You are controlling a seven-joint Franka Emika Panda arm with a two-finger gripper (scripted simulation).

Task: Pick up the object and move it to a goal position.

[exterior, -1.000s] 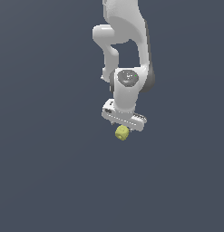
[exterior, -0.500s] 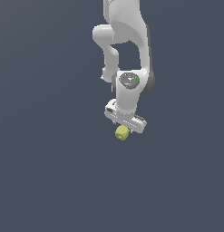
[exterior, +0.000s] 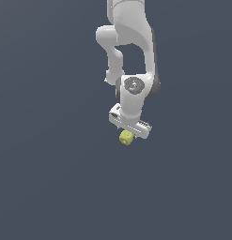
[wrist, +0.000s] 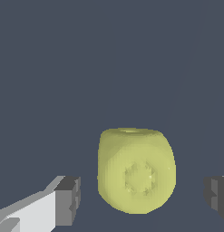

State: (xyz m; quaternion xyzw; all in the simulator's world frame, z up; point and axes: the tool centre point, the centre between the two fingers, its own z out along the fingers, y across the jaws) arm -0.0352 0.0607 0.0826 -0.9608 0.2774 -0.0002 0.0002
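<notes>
**Gripper lowering onto lump, fingers not yet closed**

Since a second ago: arm has dropped a little, wrist and finger bar sit lower in the exterior view. The lump hasn't shifted on the floor. Gap between bar and lump has narrowed.

Now: lump (exterior: 126, 137) lies on the dark floor (exterior: 51, 187), directly under the gripper (exterior: 128, 133), peeking out just below the finger bar. Gripper is spread. In the wrist view one grey fingertip (wrist: 68, 200) stands to one side of the lump (wrist: 136, 170) and the other pad (wrist: 216, 195) to the other side, clear air on both.

Key relation: lump is between the two fingers but off-centre, noticeably nearer the first fingertip than the far pad. It's blocky and roughly as tall as wide, so no real long axis to line up with; flat dimpled face points at the camera.

Judgement: pre-grasp, descent still under way. Closing should catch it, though the near finger will likely touch first and nudge it sideways before the pinch sets. No goal marker visible in either view.
</notes>
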